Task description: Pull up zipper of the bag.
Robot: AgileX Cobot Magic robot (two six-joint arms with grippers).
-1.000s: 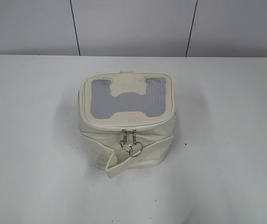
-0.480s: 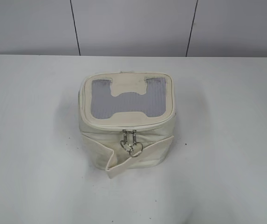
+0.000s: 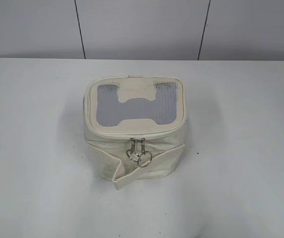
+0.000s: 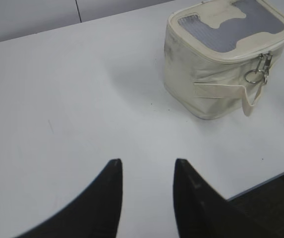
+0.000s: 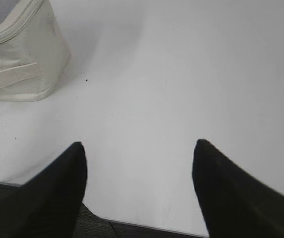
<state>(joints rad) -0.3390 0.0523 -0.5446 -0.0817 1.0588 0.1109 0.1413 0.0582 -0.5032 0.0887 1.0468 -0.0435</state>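
The bag looks like soft, faintly sheened cream fabric with a grey mesh top; its zipper bears shiny silver metal pulls; the desk is smooth matt white; each end effector looks matt black

White table, pale panelled wall behind — dark vertical seams

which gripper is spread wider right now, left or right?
The right gripper: its fingers stand far apart in its wrist view. The left gripper shows only a narrow gap. Both hold nothing, away from the bag.
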